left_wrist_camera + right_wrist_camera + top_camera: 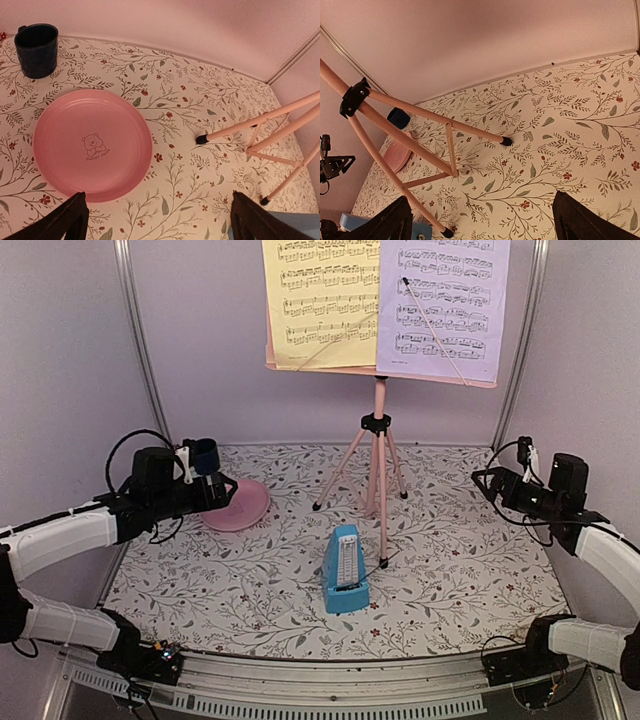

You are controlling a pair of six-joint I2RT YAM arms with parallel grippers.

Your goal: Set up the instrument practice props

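Note:
The pink tripod music stand (378, 455) stands at the back middle of the table. A yellow sheet (322, 302) and a lavender sheet (443, 302) rest side by side on its desk. The blue pyramid metronome (344, 569) stands in front of the stand's legs. My left gripper (222, 490) hovers open and empty over the pink plate's near edge. My right gripper (490, 483) hovers open and empty at the right, apart from the stand. The stand's legs show in the left wrist view (260, 120) and the right wrist view (425, 116).
A round pink plate (238, 505) with a bear print lies at the left (92, 142). A small dark blue cup (36, 50) stands behind it (203, 455). Pale walls and metal posts close the back and sides.

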